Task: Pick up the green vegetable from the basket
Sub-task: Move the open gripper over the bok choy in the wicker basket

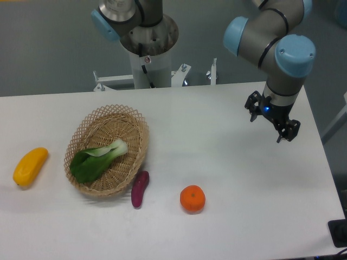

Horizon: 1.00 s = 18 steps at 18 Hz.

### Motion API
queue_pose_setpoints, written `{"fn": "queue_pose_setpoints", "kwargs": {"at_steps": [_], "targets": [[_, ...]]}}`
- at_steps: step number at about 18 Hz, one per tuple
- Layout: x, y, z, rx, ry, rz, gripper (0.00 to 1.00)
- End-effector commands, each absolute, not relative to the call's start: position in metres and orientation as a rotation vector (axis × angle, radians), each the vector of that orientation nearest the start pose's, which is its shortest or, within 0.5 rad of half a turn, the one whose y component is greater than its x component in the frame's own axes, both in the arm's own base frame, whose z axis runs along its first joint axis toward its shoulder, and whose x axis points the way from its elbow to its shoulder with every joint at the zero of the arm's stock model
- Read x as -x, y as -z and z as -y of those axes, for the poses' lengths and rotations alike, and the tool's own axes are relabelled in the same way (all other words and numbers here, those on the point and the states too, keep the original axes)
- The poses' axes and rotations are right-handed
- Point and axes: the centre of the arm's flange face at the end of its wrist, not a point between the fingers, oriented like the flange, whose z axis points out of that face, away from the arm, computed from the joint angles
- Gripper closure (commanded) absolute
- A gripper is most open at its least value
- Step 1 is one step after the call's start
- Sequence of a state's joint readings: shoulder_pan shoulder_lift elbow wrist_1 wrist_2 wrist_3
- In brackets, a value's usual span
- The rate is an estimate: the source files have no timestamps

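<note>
1 orange (192, 198); 1 eggplant (139, 188); 1 basket (136, 123); 1 green vegetable (97, 159)

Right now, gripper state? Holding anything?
Gripper: open, holding nothing, over bare table at the right, well away from the bok choy lying in the wicker basket.

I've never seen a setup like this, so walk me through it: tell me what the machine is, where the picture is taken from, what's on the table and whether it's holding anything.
This is one picture from a fixed camera looking down at a white table. The grey and blue machine is a robot arm; its two-finger gripper hangs over the table's right side, holding nothing. At left, a woven basket contains a green vegetable. Beside the basket lie a small purple vegetable, an orange and, far left, a yellow fruit.
</note>
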<state>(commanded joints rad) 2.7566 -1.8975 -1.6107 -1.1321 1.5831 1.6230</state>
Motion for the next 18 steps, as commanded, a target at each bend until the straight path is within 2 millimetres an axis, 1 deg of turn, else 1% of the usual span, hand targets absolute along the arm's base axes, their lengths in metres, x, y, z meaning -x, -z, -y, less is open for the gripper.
{"fn": "queue_pose_setpoints", "kwargs": {"at_steps": [6,7,9,11,14,15,18], "targets": [[0.506,-0.33,-0.361,3.068,-0.108,-0.664,0.0],[0.502,-0.33,-0.367,3.07,-0.108,-0.647,0.0],[0.488,-0.33,-0.385,3.078,-0.103,-0.595,0.0],[0.465,-0.329,-0.41,3.084,-0.09,-0.554,0.0],[0.429,-0.331,-0.439,3.087,-0.048,-0.545,0.0],[0.413,-0.331,-0.448,3.085,-0.034,-0.545,0.0],[0.354,-0.325,-0.481,3.081,-0.005,-0.593,0.0]]}}
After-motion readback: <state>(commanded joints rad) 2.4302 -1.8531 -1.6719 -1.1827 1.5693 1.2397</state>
